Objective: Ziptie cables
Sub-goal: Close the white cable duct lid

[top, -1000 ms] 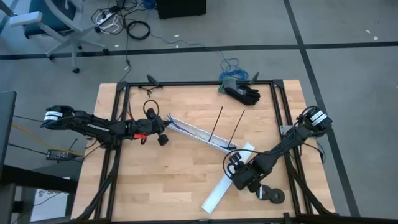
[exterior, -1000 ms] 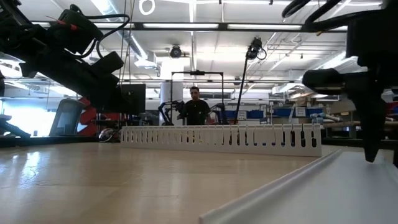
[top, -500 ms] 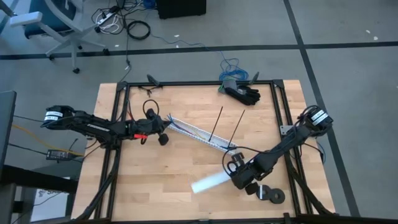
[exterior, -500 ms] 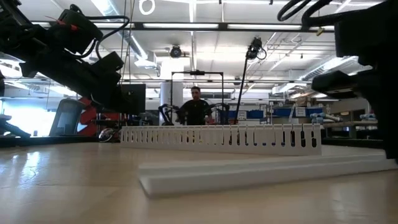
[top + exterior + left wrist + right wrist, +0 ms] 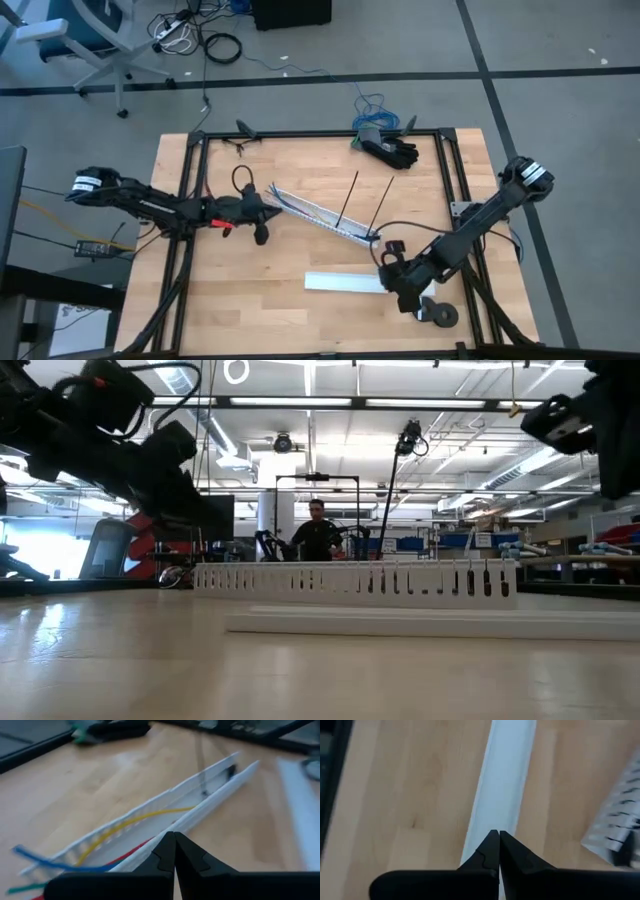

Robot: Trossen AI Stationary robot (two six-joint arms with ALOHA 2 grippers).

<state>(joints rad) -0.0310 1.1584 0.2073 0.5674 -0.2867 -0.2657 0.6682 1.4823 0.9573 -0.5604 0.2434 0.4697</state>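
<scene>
Left arm is stretched out low across the light wooden surface [image 5: 250, 300], reaching in from the left edge, and its left end effector [image 5: 262, 212] sits right at the near end of the long white slotted plastic channel [image 5: 320, 214]. Its fingers [image 5: 167, 856] are pressed tight together, nothing between them. From the left wrist camera the tips point at the near side wall of that channel.

The cables [image 5: 125, 825] are lying inside the channel: a thin yellow wire runs along the trough, with blue, red and green strands spilling out of the end closest to the left end effector. Two very thin black zipties [image 5: 347, 200] lie straight across the channel's far half, angled toward the back of the surface, one just beside the other.

Right arm comes in from the right edge, elbow bent, forearm angling down toward the front. The right end effector [image 5: 398, 283] is also closed and empty, hovering at the right end of a flat white plastic cover strip [image 5: 345, 282] that lies on the surface near the front, apart from the channel. The right wrist view shows the shut tips over that strip.

A black glove [image 5: 392, 152] with some blue wire sits at the back edge. In the low view a person [image 5: 317, 538] in dark clothes stands way back in the room.
</scene>
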